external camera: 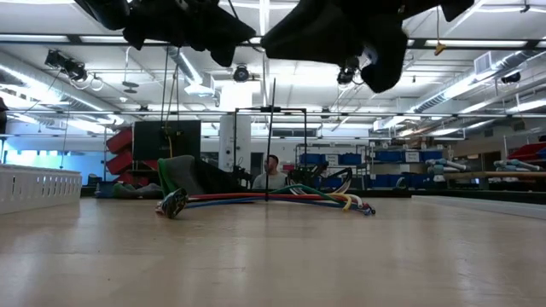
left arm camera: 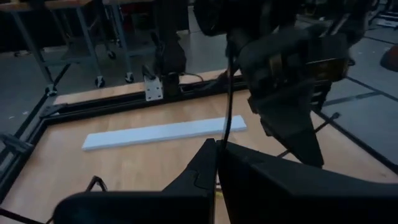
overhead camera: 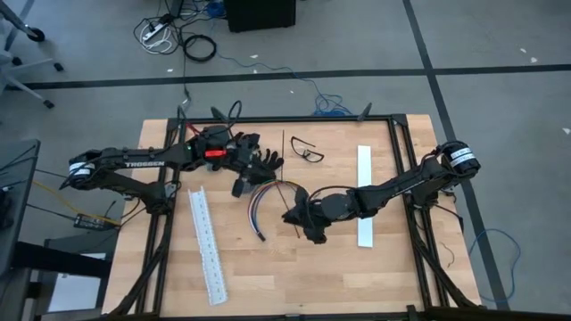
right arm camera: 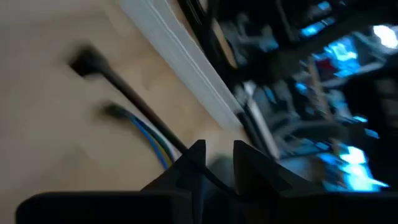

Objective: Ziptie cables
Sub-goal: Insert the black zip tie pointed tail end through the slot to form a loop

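- Fingers of the right gripper stand narrow in the right wrist view, with a thin dark strand running between them; whether they actually pinch it cannot be told.
- Left gripper: its fingers show nearly together in the left wrist view, a thin black line rising from the slit between them. Grip on it not certain.
- Cables lie on the desk near its middle, fanned in a curve: yellow, blue, green, purple and brown strands, with loose ends toward the front.
- Low view shows the cables flat on the wood, red, green and blue strands bunched, plug ends at either side.
- Left gripper sits just behind the bundle; right gripper is just beside its right-hand end.
- Thin black ziptie stands upright at the bundle.
- Black-framed glasses lie near the rear edge.
- White slotted strip lies at an angle on the left half of the desk.
- Plain white strip lies lengthwise on the right, beside the right arm.
- Person is visible in the room beyond.
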